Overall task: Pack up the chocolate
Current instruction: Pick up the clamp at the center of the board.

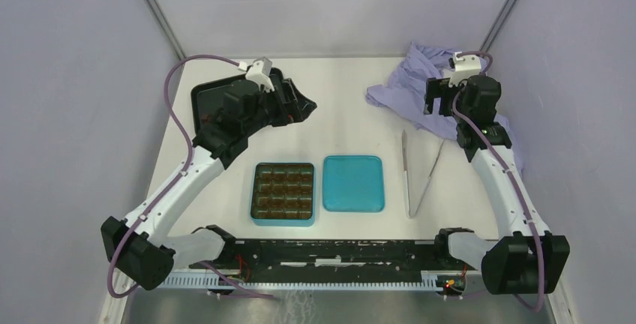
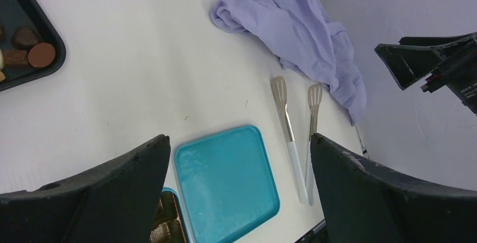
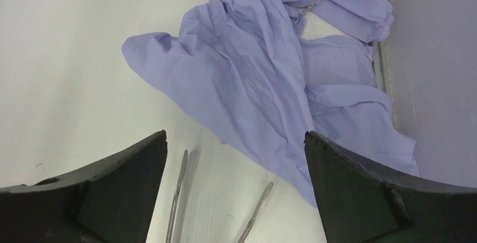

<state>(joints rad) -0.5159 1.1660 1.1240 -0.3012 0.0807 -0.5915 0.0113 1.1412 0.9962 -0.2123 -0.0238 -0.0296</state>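
**A:** Closest in, the left gripper [image 2: 239,139]: jaws spread wide, holding nothing. The right gripper [image 3: 235,133] is the same, above the purple cloth [image 3: 253,74].

**B:** And the chocolate [image 2: 31,49]?

**A:** On the black tray [image 2: 53,57], at ten o'clock from the left gripper. I'd say the left arm is much nearer.

**B:** The teal box [image 1: 283,221]?

**A:** At five o'clock from the tray, uncovered.

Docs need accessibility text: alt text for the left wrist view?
A teal lid lies on a white table, seen between the dark fingers of the open left gripper, metal tongs to its right. Beyond them a crumpled purple cloth; at top left, a black tray corner holding a few chocolates.
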